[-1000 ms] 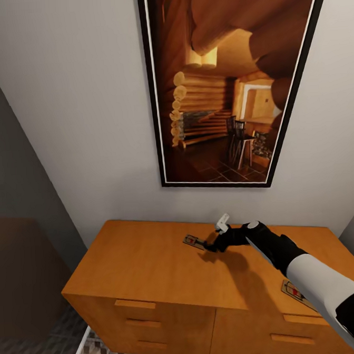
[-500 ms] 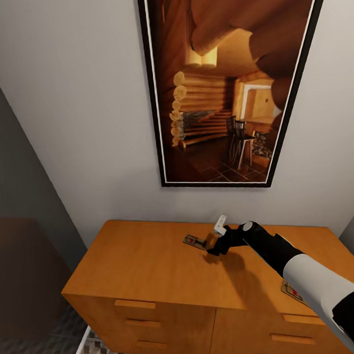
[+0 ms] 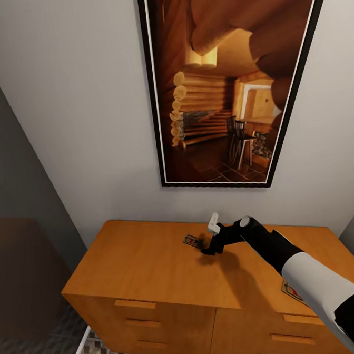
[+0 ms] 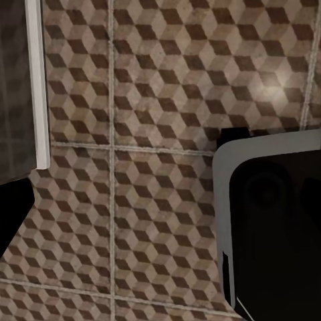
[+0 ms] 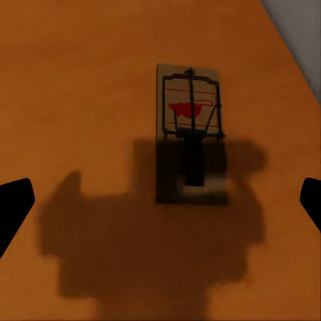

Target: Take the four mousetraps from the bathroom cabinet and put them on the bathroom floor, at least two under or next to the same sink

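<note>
Head view had the right gripper (image 3: 204, 247) reaching across the cabinet (image 3: 146, 263) top, just past centre frame, tips right beside a mousetrap (image 3: 192, 241) lying flat on the worktop. A second mousetrap (image 3: 291, 290) sat at lower right of the frame, part hidden by the right forearm, also on the worktop. Other two traps: whereabouts could not be told. A framed picture (image 3: 228, 83) of a log interior hung on the wall above.

Right wrist view looked straight down on the near mousetrap (image 5: 190, 134), centre frame, red spot and dark wire clear, lying in the gripper's shadow. The two dark fingertips (image 5: 13, 207) showed at the far left and far right edges, wide apart, well clear of the trap: jaws spread open, nothing held.

Left wrist view showed cube-pattern bathroom floor (image 4: 134, 134) with pale grout lines, plus a dark rounded part of the robot at lower right. One dark finger of the left gripper showed at the left edge there, so its jaws were wide open.

Progress, judged: early. Two traps seen were on the cabinet, none seen on the tiles; a strip of floor at lower left of head view was bare. Right arm looked lined up for a pick, not yet closed. Left to do: grasp, carry, set down on the floor, at least two by the sink.
</note>
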Available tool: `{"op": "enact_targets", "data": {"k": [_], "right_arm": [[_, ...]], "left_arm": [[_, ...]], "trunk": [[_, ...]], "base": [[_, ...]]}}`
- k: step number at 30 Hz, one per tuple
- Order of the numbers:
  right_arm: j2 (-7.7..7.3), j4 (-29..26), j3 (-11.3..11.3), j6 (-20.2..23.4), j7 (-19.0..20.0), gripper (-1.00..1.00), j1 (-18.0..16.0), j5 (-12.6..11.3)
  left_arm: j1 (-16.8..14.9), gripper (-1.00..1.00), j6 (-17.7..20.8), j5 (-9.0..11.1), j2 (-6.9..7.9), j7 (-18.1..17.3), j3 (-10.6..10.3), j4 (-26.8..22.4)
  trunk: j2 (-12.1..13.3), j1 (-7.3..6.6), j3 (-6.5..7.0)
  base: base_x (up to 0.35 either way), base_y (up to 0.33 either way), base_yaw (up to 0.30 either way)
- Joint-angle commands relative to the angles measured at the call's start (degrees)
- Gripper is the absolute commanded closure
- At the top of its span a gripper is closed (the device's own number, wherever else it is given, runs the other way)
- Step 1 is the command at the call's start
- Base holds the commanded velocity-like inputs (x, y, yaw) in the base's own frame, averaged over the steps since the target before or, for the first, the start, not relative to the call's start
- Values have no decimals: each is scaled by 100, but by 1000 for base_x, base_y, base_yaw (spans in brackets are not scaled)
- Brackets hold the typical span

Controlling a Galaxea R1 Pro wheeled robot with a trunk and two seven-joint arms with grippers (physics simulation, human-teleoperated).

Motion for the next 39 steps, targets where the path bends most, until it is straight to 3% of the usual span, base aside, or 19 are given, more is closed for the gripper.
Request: {"op": "enact_targets", "data": {"k": [1, 10, 17, 24, 30, 39], "right_arm": [[-5, -39, 11, 22, 39, -100, -5, 31], [-13, -271, -6, 2, 198, -100, -5, 24], [-31, -308, -16, -385, 287, -100, -5, -29], [-60, -313, -50, -572, 924, -100, -5, -112], [-101, -310, -123, -757, 1200, -100, -5, -380], [-243, -305, -189, -1007, 1271, -100, -5, -1051]], "left_arm": [[-8, -100, -31, 38, -4, -5, -48, 18], [-8, -100, -31, 38, -9, -5, -52, 18], [-8, -100, -31, 38, -12, -5, -51, 18], [-8, -100, -31, 38, -30, -5, -50, 18], [-8, -100, -25, 38, -45, -5, -48, 18], [-8, -100, -23, 38, -48, -5, -48, 18]], "trunk": [[-12, 4, -12], [-12, 4, -12], [-12, 4, -12], [-12, 4, -12], [-12, 4, -12], [-12, 4, -12]], "base": [[0, 0, 0], [0, 0, 0], [0, 0, 0], [0, 0, 0], [0, 0, 0], [0, 0, 0]]}}
